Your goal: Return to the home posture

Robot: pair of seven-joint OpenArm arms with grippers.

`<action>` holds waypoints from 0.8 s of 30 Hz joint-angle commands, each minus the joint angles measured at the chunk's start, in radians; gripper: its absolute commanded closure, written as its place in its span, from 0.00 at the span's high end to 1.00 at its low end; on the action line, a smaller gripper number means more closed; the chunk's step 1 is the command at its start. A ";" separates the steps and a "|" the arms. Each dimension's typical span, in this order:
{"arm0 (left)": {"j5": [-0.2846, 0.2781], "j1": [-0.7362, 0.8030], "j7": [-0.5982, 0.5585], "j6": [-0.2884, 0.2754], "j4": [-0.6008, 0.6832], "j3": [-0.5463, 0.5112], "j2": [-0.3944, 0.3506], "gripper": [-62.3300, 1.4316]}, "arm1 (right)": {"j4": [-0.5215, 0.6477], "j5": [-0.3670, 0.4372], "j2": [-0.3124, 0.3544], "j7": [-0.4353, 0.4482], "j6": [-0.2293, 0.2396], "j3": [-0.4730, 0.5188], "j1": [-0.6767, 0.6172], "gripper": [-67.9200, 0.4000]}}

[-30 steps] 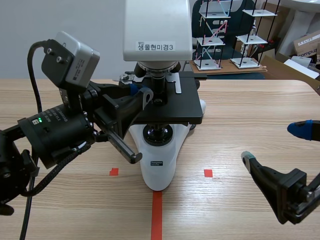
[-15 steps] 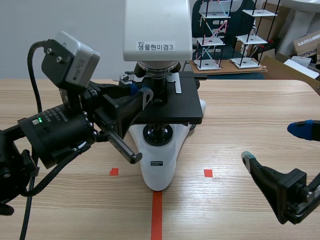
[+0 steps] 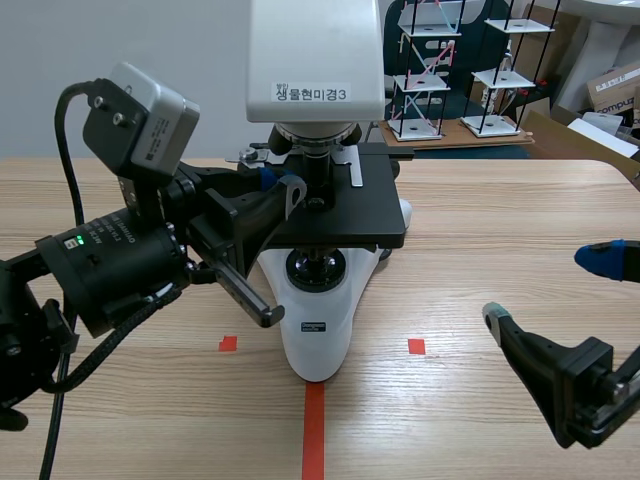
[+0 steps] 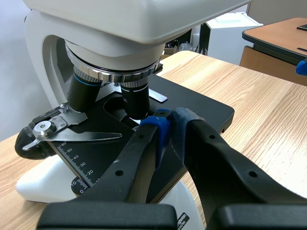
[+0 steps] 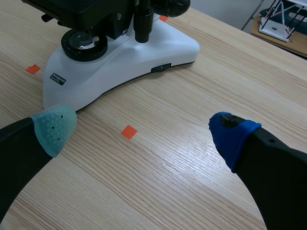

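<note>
I compare the three scene pictures and find no movement anywhere. The left gripper [image 4: 166, 125] sits at the same spot over the microscope [image 3: 315, 330] stage, pads pressed together as before. The right gripper [image 5: 143, 132] hangs low on its own side, fingers spread as wide as a second ago. The microscope does not shift on the table [image 3: 480, 230].
</note>
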 commanded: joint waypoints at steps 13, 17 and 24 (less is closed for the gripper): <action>0.009 0.186 -0.140 -0.064 0.024 -0.174 -0.003 0.05 | 0.014 0.008 0.002 0.014 -0.004 0.009 0.000 0.90; 0.013 0.294 -0.200 -0.097 0.057 -0.252 -0.012 0.05 | 0.014 0.008 0.002 0.014 -0.004 0.009 0.000 0.90; 0.034 0.495 -0.337 -0.097 0.138 -0.358 -0.071 0.05 | 0.014 0.007 0.002 0.014 -0.004 0.009 0.000 0.90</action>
